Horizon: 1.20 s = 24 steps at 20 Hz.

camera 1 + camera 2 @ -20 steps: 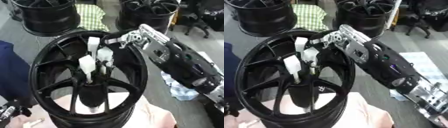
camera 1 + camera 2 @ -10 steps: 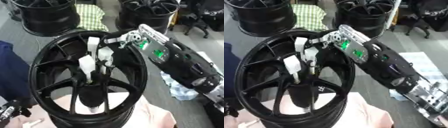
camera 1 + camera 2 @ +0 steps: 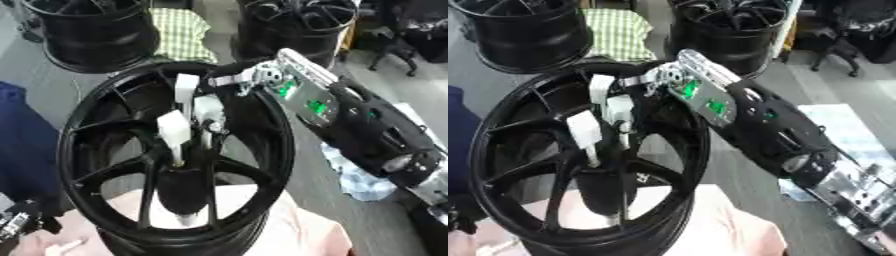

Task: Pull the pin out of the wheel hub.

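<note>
A: Wheel hub, black and multi-spoked, fills the middle of the frame, propped on something pale pink. White pins stand among the spokes above its centre. The right hand reaches in from two o'clock, over the rim.

B: Which pin is it after?

A: The upper ones, by my reading. A white pin stands at twelve o'clock of the centre, just beside the hand's dark fingers; another is just below it, and a third sits lower, toward the centre.

B: Is the hand grasping anything?

A: Cannot tell. The fingers are dark against the dark rim, and whether they are clenched on a pin or only near it is hidden.

B: So which step?

A: Reach or grasp, I judge; no pin looks clear of the hub yet. Next comes a sure pinch, then a straight pull along the pin.

B: And that line?

A: The long axis runs from six to twelve o'clock, white heads pointing up and away from the centre.

B: The left hand?

A: A sliver of it shows at eight o'clock, idle; its fingers are unclear.
</note>
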Tool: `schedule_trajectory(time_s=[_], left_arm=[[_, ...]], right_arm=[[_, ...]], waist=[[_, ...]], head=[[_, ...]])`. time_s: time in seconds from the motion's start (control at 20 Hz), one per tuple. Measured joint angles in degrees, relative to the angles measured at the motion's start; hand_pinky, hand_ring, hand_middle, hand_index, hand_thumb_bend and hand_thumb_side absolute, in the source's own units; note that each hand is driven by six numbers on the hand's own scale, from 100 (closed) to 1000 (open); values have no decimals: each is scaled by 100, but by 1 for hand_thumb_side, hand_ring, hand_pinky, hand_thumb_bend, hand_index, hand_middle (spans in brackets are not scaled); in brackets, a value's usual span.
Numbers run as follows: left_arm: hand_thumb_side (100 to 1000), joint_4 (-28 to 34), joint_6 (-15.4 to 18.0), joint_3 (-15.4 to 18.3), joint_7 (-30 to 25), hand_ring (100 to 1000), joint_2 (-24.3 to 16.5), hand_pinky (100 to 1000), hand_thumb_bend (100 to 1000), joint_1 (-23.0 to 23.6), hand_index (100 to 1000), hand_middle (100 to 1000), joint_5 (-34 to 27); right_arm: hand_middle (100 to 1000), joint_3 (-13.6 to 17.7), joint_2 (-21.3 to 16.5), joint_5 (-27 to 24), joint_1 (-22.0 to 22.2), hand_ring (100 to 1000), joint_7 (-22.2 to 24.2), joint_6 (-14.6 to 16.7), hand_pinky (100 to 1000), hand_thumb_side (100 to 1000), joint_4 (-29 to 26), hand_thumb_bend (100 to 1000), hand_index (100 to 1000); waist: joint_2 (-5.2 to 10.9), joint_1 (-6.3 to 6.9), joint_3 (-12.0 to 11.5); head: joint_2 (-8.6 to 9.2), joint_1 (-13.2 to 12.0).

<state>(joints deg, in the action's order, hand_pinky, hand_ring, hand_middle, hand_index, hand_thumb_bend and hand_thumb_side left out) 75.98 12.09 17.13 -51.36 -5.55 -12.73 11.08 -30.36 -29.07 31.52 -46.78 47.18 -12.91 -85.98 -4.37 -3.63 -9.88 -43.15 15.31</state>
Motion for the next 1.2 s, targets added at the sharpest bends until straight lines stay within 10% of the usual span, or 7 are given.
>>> schedule_trajectory(time_s=[1.2], left_arm=[[848,33,-27,-31,-17,573,5,608,100,-14,858,606,0]], right_arm=[[478,46,-155,-386,72,608,-219,-207,724,299,-152,100,662]], waist=[[-6,-9,-27]], head=[[3,16]])
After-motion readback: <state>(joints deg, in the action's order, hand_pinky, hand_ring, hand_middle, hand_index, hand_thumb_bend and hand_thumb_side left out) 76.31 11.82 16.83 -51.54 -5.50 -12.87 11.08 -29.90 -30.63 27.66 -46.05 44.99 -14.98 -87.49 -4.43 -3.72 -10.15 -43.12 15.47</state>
